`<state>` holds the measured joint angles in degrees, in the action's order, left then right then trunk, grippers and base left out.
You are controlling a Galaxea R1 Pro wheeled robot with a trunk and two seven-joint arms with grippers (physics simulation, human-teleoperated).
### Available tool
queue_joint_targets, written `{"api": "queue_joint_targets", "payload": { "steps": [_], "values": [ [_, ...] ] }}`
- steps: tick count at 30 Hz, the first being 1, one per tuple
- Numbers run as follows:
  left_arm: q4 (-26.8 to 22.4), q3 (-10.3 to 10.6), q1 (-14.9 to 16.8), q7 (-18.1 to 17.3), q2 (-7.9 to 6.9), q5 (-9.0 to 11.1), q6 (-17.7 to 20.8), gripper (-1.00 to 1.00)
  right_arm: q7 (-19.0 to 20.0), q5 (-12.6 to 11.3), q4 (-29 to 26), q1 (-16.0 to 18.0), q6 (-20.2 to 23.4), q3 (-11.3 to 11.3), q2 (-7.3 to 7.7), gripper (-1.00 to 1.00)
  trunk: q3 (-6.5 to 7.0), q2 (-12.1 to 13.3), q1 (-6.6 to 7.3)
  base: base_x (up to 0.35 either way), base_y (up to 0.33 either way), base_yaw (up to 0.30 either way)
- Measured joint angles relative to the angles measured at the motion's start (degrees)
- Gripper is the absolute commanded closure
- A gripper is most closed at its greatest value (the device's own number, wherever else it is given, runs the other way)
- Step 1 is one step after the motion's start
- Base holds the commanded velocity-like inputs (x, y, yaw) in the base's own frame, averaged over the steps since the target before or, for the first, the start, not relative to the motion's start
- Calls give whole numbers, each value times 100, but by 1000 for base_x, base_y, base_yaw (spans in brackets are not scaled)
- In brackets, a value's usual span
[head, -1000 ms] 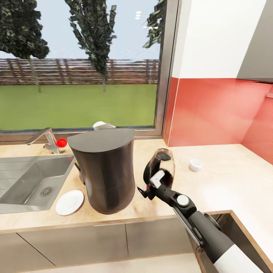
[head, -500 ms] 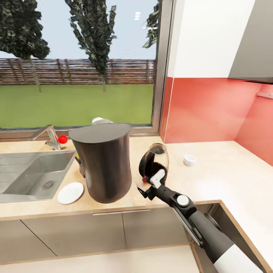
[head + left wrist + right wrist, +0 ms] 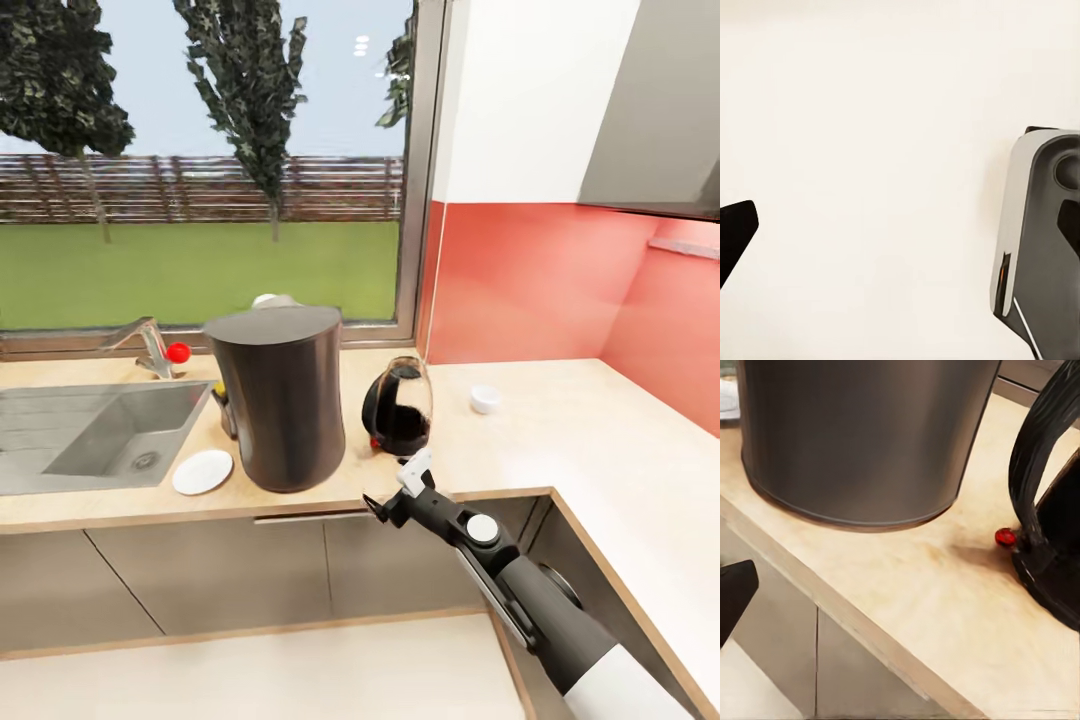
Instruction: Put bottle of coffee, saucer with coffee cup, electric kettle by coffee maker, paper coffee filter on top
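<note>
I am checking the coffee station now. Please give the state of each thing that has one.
electric kettle: upright on countertop, beside coffee maker
coffee maker: upright, lid closed
saucer: flat, empty
coffee cup: upright, off saucer
right pincer: open, holding nothing

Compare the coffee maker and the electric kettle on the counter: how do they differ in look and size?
The coffee maker is a tall, opaque dark grey cylinder with a flat lid; the electric kettle is shorter, rounded and see-through, with dark contents. The kettle has a looping black handle and a small red button at its base; the coffee maker's body looks plain. Both stand upright, side by side on the countertop.
</note>
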<state>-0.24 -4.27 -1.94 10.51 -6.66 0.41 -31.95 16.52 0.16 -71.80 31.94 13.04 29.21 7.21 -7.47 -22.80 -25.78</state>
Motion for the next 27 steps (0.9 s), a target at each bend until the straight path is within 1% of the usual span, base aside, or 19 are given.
{"api": "queue_joint_targets", "payload": {
  "steps": [7,16,27],
  "values": [
    [0,-1,0,0,-3,0,-1,-100,0,0,0,0,0,0,2,-100,0,0,0,-296,-69,0],
    [3,-8,0,2,-20,8,7,-100,0,-8,-76,0,7,-24,12,-100,0,-1,3,-22,-5,-15],
    [10,-8,1,-3,-22,8,22,-100,0,-9,-85,-2,9,-28,14,-100,50,-1,3,0,0,-231]
  ]
}}
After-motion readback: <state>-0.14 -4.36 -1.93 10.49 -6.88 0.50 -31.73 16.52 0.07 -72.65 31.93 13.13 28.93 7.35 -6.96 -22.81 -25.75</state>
